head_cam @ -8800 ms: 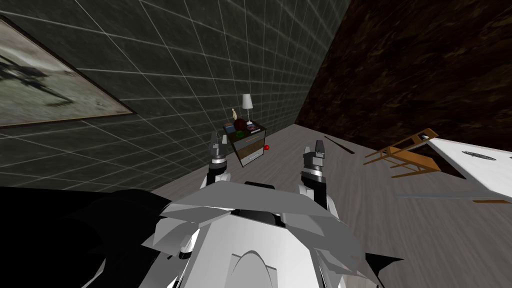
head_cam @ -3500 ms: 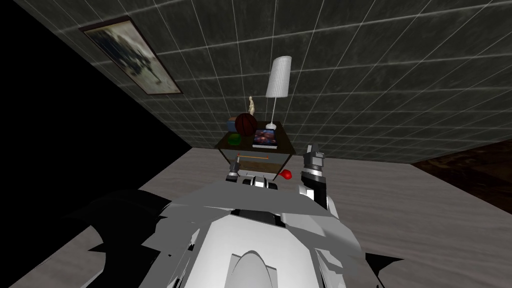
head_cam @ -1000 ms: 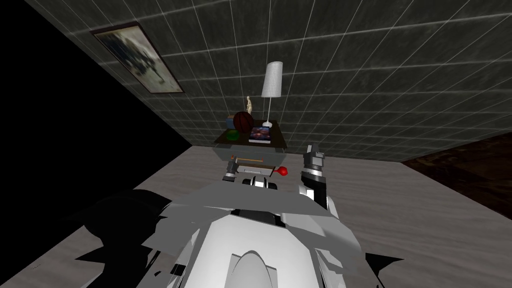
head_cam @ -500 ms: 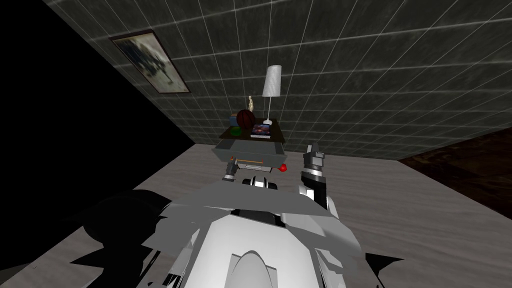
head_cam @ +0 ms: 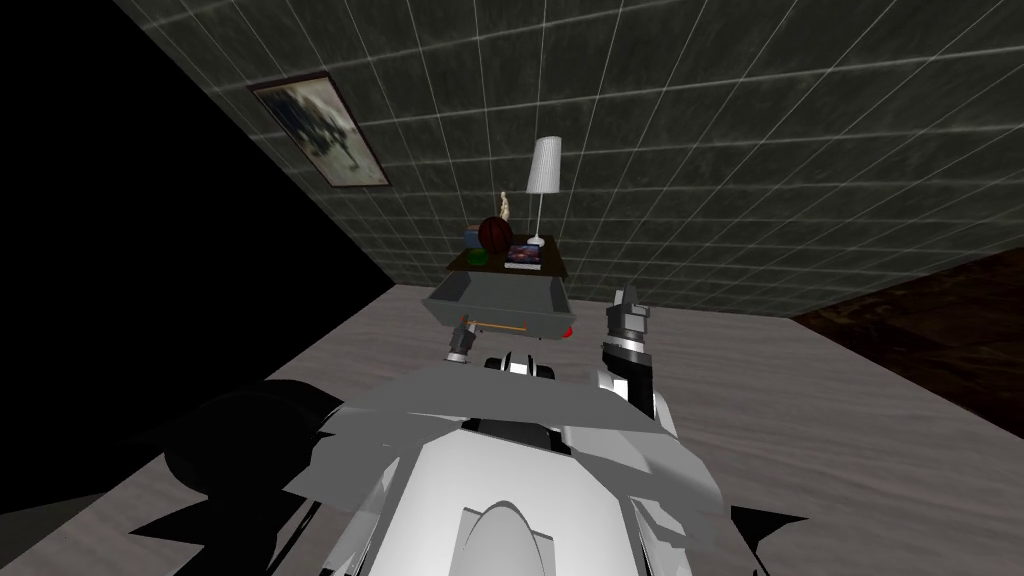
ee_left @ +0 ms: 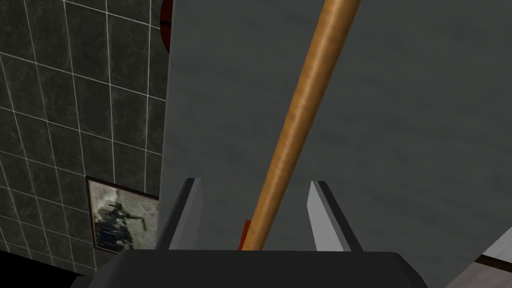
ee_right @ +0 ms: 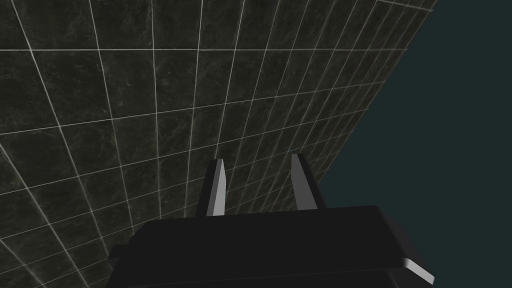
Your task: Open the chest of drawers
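Dark tiled wall [head_cam: 700, 150] fills the back of the head view, and against it, a little above the middle of the frame, stands the chest of drawers [head_cam: 555, 270], its top drawer [head_cam: 495, 305] pulled out, with a lamp [head_cam: 543, 165], a ball [head_cam: 495, 233] and a book [head_cam: 522, 256] on top. The left gripper [ee_left: 254, 185] is at the drawer front, its fingers wide apart on either side of the orange-brown handle bar [ee_left: 300, 115], neither finger touching it. The right gripper [head_cam: 627, 303] is raised just right of the drawer, its fingers parted and holding nothing.
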Controlling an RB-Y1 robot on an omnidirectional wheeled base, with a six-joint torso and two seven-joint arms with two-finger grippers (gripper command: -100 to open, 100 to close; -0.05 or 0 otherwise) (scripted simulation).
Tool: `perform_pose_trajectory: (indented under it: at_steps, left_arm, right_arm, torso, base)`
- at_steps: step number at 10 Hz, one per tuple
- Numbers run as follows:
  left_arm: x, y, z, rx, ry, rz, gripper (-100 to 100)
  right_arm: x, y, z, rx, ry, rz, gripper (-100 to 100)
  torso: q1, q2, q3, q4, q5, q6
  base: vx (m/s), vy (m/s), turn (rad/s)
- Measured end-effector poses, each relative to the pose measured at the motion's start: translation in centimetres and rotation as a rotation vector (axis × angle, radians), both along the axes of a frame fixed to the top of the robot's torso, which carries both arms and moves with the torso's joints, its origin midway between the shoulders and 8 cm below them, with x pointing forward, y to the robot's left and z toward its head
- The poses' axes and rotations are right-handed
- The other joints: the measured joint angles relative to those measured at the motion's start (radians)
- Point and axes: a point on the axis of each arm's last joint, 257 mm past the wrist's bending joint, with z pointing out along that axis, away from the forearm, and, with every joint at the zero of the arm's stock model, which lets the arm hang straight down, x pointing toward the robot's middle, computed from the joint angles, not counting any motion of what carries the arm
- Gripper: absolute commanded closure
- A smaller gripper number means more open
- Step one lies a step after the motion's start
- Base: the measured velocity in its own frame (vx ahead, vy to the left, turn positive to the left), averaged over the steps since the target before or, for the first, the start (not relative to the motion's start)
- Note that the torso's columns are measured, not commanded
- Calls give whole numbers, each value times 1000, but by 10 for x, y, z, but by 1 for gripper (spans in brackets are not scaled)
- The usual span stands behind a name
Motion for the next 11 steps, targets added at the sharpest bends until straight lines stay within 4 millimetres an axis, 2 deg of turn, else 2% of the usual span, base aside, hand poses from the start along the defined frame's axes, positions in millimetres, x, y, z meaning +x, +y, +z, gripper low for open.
perform_pose_trajectory:
  at_steps: [7, 9, 10, 11]
  left_arm:
    - [-26, 6, 36, -1, 3, 4, -100]
    - [-36, 8, 39, -2, 26, 4, -100]
    - [-36, 8, 38, -3, 31, 5, 0]
    - [-36, 9, 37, -3, 34, 5, 0]
  right_arm:
    - [0, 0, 0, 0, 0, 0, 0]
    - [0, 0, 0, 0, 0, 0, 0]
    - [0, 0, 0, 0, 0, 0, 0]
    - [0, 0, 0, 0, 0, 0, 0]
  torso:
    - [1, 4, 2, 0, 1, 0]
    - [0, 8, 2, 5, -3, -1]
    - [-1, 8, 4, 4, -2, 0]
    - [0, 7, 3, 2, -1, 0]
  base:
    - [49, -7, -7]
    - [23, -8, -4]
    - [6, 0, 0]
    - [0, 0, 0]
